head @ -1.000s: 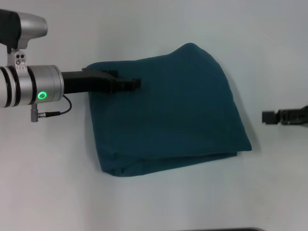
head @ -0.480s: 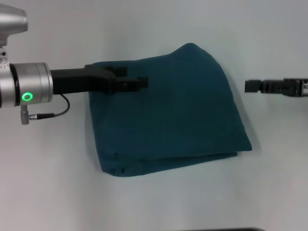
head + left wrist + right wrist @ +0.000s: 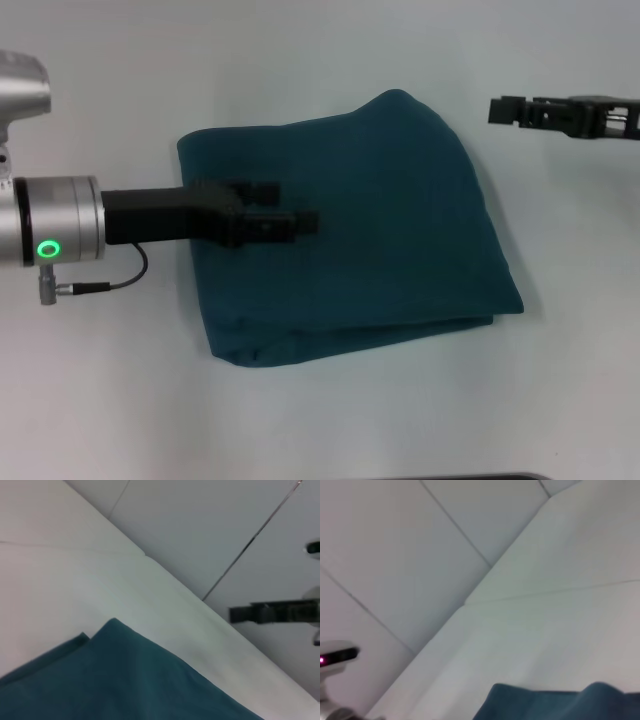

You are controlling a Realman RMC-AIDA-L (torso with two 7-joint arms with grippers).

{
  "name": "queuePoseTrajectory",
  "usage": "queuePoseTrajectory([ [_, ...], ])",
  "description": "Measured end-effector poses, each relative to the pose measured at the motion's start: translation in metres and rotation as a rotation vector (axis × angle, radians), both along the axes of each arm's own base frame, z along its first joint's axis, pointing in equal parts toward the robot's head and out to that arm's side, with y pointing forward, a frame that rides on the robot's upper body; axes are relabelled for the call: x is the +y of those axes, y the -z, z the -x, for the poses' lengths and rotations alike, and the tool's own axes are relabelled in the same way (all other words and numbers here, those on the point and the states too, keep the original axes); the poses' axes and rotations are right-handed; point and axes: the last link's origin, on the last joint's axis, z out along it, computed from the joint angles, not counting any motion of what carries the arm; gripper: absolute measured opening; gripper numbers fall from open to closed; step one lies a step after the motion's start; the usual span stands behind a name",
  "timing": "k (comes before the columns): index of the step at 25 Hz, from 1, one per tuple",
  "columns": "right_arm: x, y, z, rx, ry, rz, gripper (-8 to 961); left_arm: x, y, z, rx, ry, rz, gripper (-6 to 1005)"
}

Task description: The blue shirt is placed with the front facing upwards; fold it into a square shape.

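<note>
The blue shirt [image 3: 400, 220] lies folded on the white table as a rough square with its plain side up, and no lettering shows. Its far right corner is rounded and its near edge shows stacked layers. My left gripper [image 3: 290, 208] reaches in from the left and hovers over the shirt's left half, open and holding nothing. My right gripper [image 3: 505, 110] hangs above bare table beyond the shirt's far right corner, apart from the cloth. The left wrist view shows a shirt corner [image 3: 125, 680] and the right gripper [image 3: 245, 613] farther off. The right wrist view shows the shirt's edge [image 3: 545, 705].
The white table [image 3: 330, 60] surrounds the shirt on all sides. A dark strip shows at the table's near edge [image 3: 450, 477]. Pale wall panels [image 3: 200, 525] stand behind the table.
My left gripper slid nearer to me and a little rightward over the shirt. My right gripper moved from beside the shirt's right edge to the far right, edging left.
</note>
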Motion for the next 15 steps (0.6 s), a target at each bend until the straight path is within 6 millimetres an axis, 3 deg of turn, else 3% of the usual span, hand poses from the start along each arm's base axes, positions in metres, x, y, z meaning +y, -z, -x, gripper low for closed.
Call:
queuePoseTrajectory([
  [9, 0.019, 0.030, 0.011, -0.074, -0.004, 0.011, 424, -0.013, 0.004, 0.003, -0.030, 0.022, 0.037, 904],
  [11, 0.020, 0.039, 0.011, -0.098, 0.000, 0.025, 190, -0.015, 0.004, 0.002, -0.034, 0.030, 0.043, 903],
  [15, 0.023, 0.056, 0.013, -0.145, 0.005, 0.038, 74, -0.016, 0.004, 0.003, -0.035, 0.028, 0.043, 903],
])
